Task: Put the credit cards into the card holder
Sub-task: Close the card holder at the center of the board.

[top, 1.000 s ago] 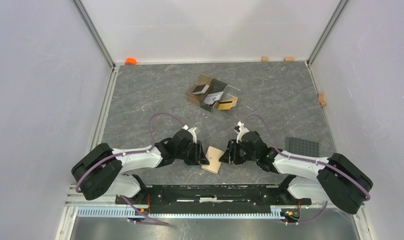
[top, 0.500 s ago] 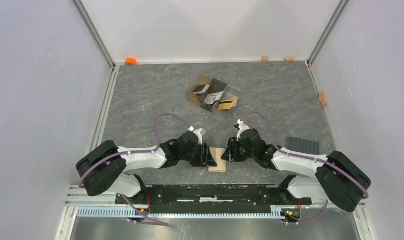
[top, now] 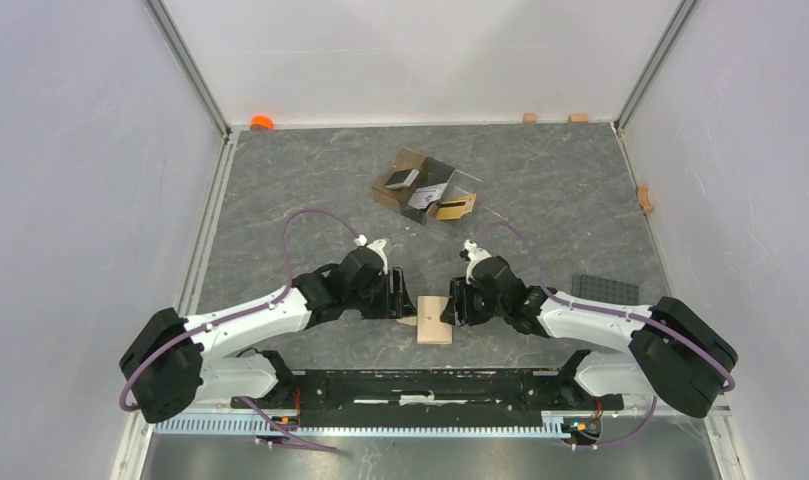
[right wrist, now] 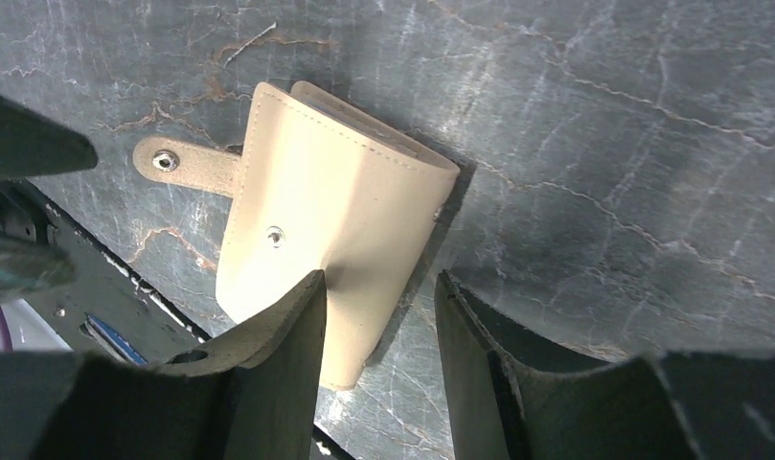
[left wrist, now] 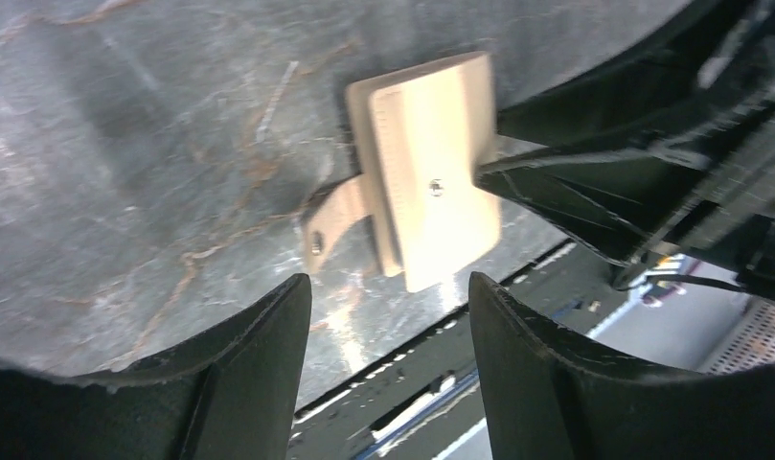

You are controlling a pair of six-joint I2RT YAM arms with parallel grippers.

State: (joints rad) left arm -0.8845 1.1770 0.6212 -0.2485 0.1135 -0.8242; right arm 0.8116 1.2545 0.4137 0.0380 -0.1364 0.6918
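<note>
The card holder (top: 434, 320) (left wrist: 431, 182) (right wrist: 335, 225) is a tan wallet, folded closed on the table between my grippers, its snap tab (left wrist: 328, 225) sticking out unfastened. My left gripper (top: 401, 301) (left wrist: 391, 321) is open, just short of the wallet, with nothing between its fingers. My right gripper (top: 454, 306) (right wrist: 378, 307) is open over the wallet's folded edge; one finger (right wrist: 278, 345) overlaps the wallet's face, the other stands off it. The credit cards (top: 401, 179), dark, silver and orange, lie in a clear brown-tinted box (top: 462, 182) farther back.
A dark grey studded plate (top: 605, 293) lies behind the right arm. An orange object (top: 261, 122) and small wooden blocks (top: 529, 117) (top: 644, 198) sit along the back and right walls. The black rail (top: 420, 385) runs just in front of the wallet's near side.
The left gripper let go of the wallet, opened wider and rose. The wallet went from tilted to lying flatter. The right gripper stayed at its edge.
</note>
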